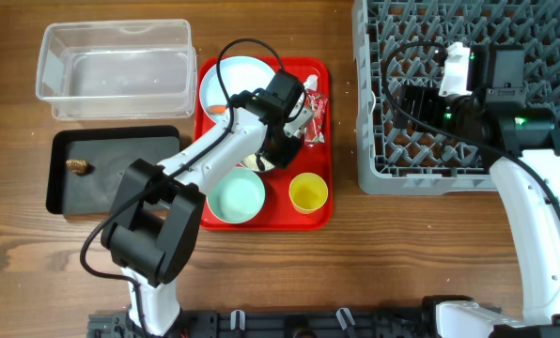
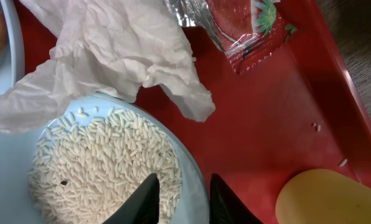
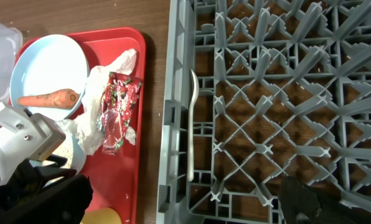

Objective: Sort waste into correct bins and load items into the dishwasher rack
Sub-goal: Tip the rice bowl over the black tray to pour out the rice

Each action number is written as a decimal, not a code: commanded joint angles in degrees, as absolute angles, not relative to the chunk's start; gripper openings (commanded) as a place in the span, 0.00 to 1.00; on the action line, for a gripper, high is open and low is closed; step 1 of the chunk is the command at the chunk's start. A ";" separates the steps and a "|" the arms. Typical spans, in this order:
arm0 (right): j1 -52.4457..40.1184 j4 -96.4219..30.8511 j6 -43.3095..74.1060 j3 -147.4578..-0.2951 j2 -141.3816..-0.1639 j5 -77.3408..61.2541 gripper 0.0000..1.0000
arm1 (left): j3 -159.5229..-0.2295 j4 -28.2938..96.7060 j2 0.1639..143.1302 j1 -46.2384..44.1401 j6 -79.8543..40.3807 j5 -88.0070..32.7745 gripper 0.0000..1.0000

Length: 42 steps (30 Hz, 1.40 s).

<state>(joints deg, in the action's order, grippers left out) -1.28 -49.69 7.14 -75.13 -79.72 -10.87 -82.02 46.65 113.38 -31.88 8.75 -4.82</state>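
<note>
My left gripper [image 2: 184,199] is closing on the rim of the small white-blue bowl [image 2: 195,177], one finger inside among the white rice [image 2: 104,155] and one outside. In the overhead view it [image 1: 275,150] sits mid red tray. A crumpled white wrapper [image 2: 111,43] lies partly over the bowl, next to a red-printed wrapper [image 2: 241,25]. The orange carrot [image 3: 48,98] lies on the pale blue plate [image 3: 48,62]. The green bowl [image 1: 235,197] and yellow cup [image 1: 308,192] stand at the tray's front. My right gripper [image 3: 173,205] is open and empty over the grey rack's [image 1: 430,178] left part.
The clear box [image 1: 116,61] stands at the far left, and the black tray [image 1: 130,178] in front of it holds a brown scrap [image 1: 78,167]. A white utensil [image 3: 192,124] lies in the rack near its left wall. The red tray's raised rim [image 1: 329,141] faces the rack.
</note>
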 commanded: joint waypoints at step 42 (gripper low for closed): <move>-1.04 -48.64 7.66 -76.20 -80.27 -10.37 0.99 | -86.11 70.08 104.36 18.28 10.24 -44.01 0.04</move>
